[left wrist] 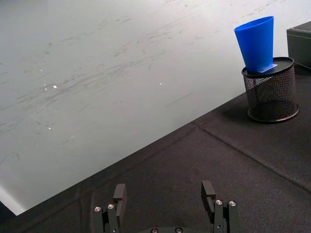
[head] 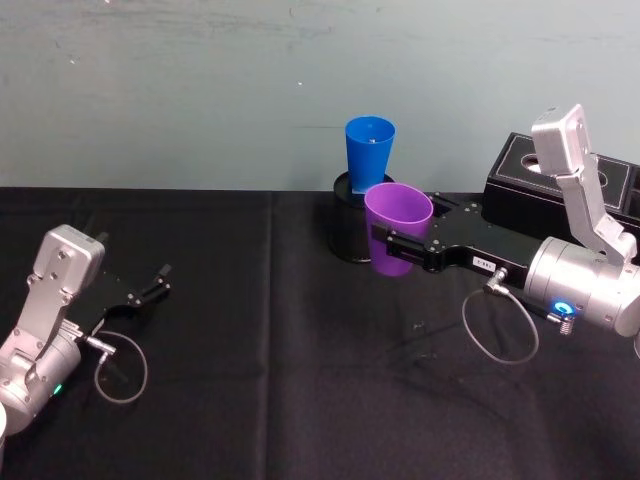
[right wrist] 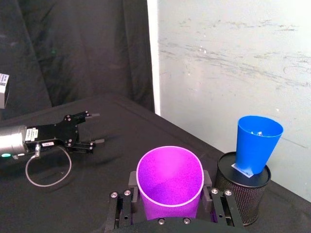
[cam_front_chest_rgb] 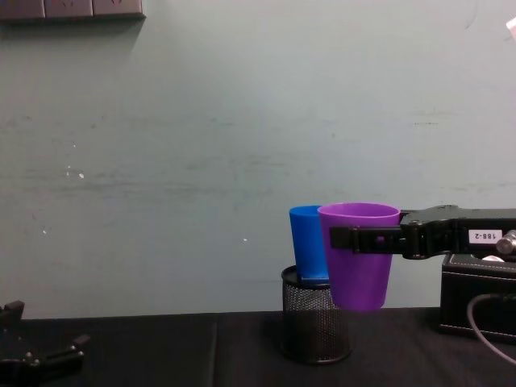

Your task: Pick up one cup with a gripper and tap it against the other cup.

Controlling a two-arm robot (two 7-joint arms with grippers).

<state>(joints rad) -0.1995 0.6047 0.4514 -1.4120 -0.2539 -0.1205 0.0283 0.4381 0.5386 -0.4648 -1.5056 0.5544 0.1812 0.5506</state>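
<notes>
I counted two cups. The empty purple cup hung clamped in the right gripper's fingers near the tabletop's back edge, just beside the blue cup, which was upright atop one mesh holder. The left gripper sat by the left edge, fingers apart.
</notes>
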